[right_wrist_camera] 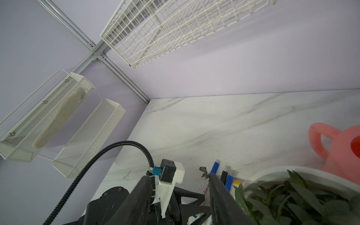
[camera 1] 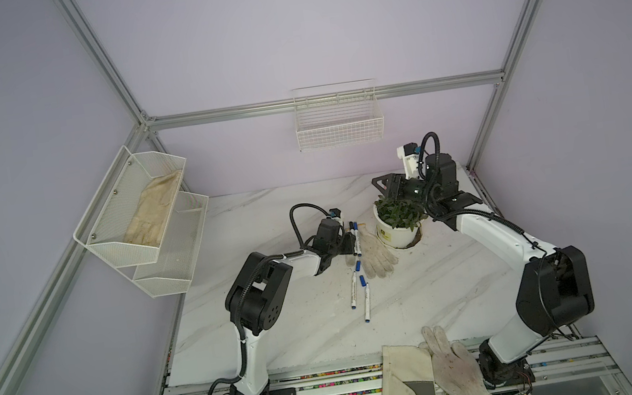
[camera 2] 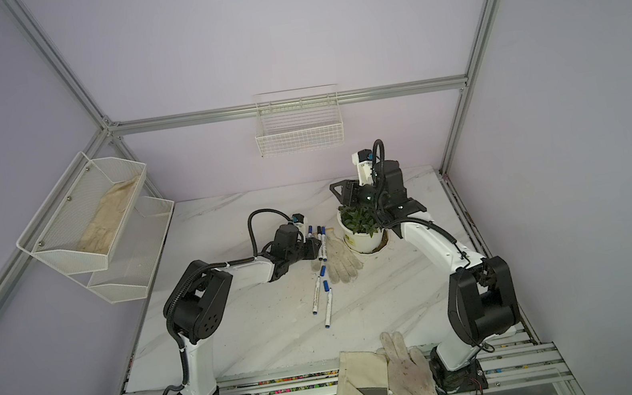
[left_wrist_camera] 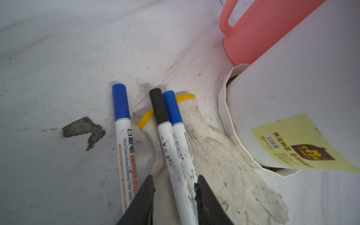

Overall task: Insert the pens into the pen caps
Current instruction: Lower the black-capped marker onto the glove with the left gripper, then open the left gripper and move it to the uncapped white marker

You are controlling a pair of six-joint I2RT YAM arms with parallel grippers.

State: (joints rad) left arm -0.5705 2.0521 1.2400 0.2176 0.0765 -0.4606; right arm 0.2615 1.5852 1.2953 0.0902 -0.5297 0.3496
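Observation:
Three capped pens lie side by side at the left gripper point(camera 1: 354, 243). In the left wrist view, a black-capped pen point(left_wrist_camera: 169, 155) and a blue-capped pen point(left_wrist_camera: 186, 153) rest on a white knitted glove point(left_wrist_camera: 224, 165). Both appear between the fingers of the left gripper point(left_wrist_camera: 174, 181), which stand apart; the fingers are above the pens, and one overlaps the blue-capped pen in view. Another pen point(left_wrist_camera: 124, 148) with a blue pen cap point(left_wrist_camera: 120, 102) lies on the table outside the fingers. Two more pens point(camera 1: 355, 287) point(camera 1: 367, 302) lie nearer the front. The right gripper point(camera 1: 384, 189) point(right_wrist_camera: 178, 176) hangs open and empty above the plant.
A white pot with a green plant point(camera 1: 398, 229) stands right of the glove, with a pink watering can point(right_wrist_camera: 339, 148) behind it. Two gloves point(camera 1: 453, 364) point(camera 1: 407, 383) lie at the front edge. A wire basket point(camera 1: 339, 119) and mesh shelves point(camera 1: 140, 215) hang on the walls.

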